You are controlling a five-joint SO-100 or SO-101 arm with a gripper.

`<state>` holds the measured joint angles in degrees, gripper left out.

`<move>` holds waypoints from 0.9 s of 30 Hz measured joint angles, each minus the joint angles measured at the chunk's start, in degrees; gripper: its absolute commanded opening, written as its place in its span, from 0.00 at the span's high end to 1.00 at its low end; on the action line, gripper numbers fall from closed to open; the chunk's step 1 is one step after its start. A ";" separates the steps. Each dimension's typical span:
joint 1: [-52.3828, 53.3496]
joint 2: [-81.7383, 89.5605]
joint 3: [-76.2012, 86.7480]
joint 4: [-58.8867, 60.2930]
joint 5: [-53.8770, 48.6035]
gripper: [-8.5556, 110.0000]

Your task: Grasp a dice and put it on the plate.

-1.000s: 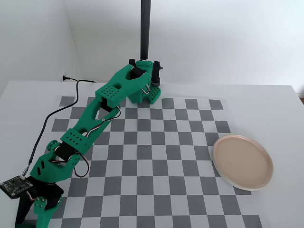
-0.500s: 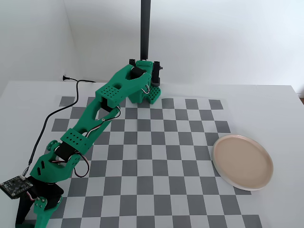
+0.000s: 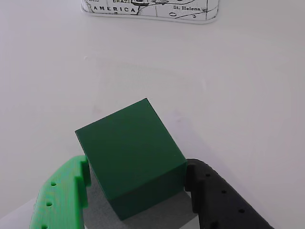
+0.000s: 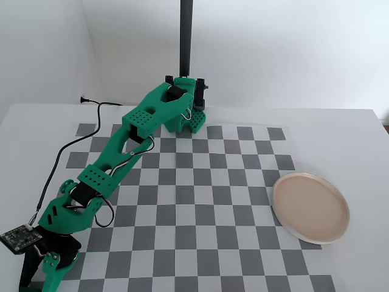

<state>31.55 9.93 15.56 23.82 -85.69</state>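
Green dice (image 3: 131,160) between half-cropped jaws.

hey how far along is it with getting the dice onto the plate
Done: the arm is stretched to the near left corner in the fixed view, and the gripper brackets the dice, one finger on each side.

In hand: the grasp. The fingers look tight against the cube, though whether it is lifted cannot be told.

Left: the carry and the drop. The plate sits empty at the right.

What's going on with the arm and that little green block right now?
End effector closed around the dice, one finger each side, at the board's near left corner. Plate empty, off to the right in the fixed view. Nothing lying between them.
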 measured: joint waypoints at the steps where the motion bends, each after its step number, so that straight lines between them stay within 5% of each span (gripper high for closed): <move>1: 0.00 0.00 0.00 0.00 0.00 0.80; 27: 0.00 0.00 0.00 0.00 -0.44 0.83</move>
<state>31.55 9.93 15.56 23.82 -86.13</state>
